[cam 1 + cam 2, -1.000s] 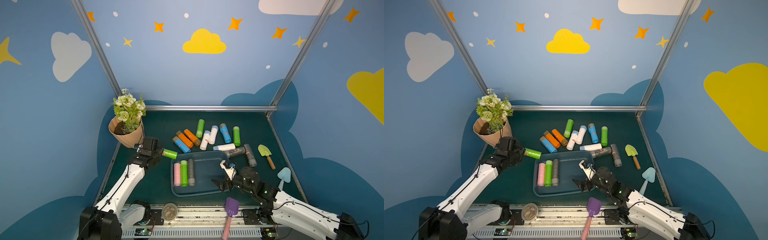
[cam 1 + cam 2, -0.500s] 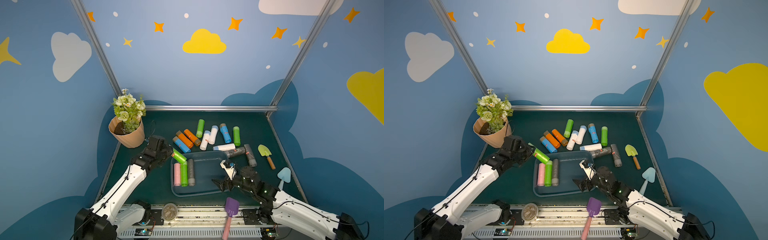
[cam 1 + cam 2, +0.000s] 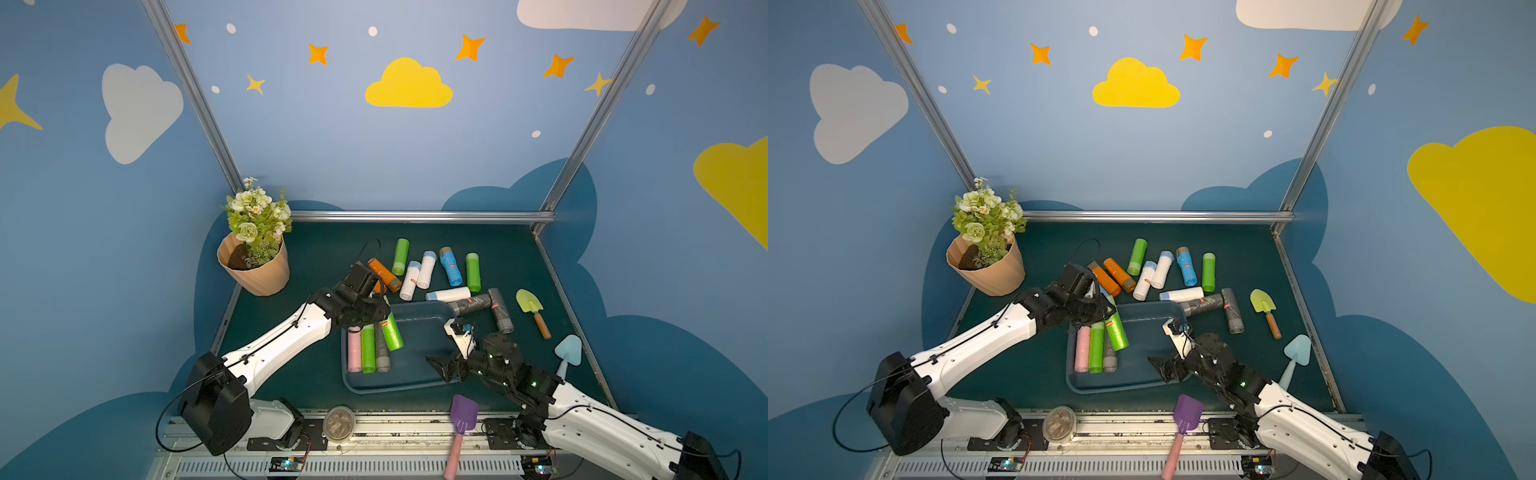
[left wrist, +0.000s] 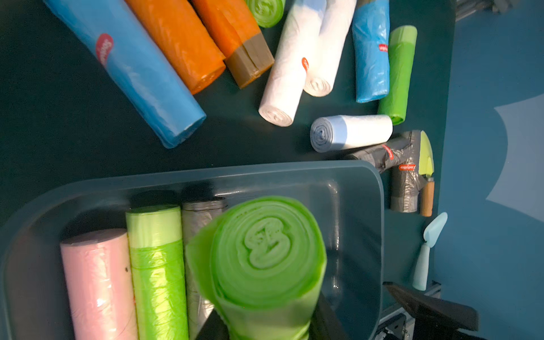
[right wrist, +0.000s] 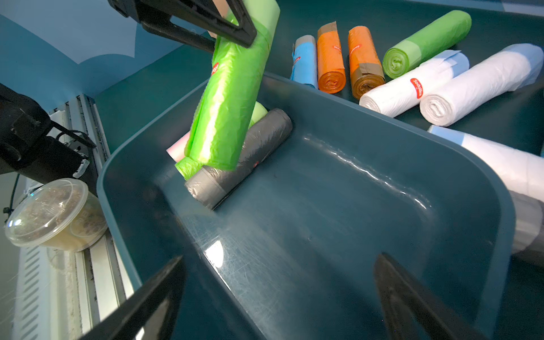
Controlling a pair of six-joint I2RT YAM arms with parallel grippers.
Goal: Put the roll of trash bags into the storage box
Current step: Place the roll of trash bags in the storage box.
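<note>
While the left gripper (image 3: 380, 311) squeezes the top end of the bright green roll of trash bags (image 3: 392, 331), the roll hangs tilted over the storage box (image 3: 419, 353), just left of the middle of the frame in both top views. Its low end is right over a grey roll (image 3: 381, 353) that lies in the box. It may be touching, but I cannot tell. Next to the grey roll lie another green roll (image 3: 368, 349) and a pink roll (image 3: 354, 351), all side by side at the left end of the box. The rest of the box is bare.

I think the job is at the putting-in step: the roll is over the box but not yet let go. The next move calls for tipping the roll flat, bringing it down onto the bare floor beside the grey roll, and then opening the jaws.

The left arm reaches from the lower left of the frame up toward the middle, with its wrist bent down over the box. The right arm lies low, from the lower right. The right gripper (image 5: 279, 300) sits at the box's right end with its jaws wide apart and nothing in them.

Many loose rolls (image 3: 451, 266) lie on the counter (image 3: 316, 257) above the box in the frame.
</note>
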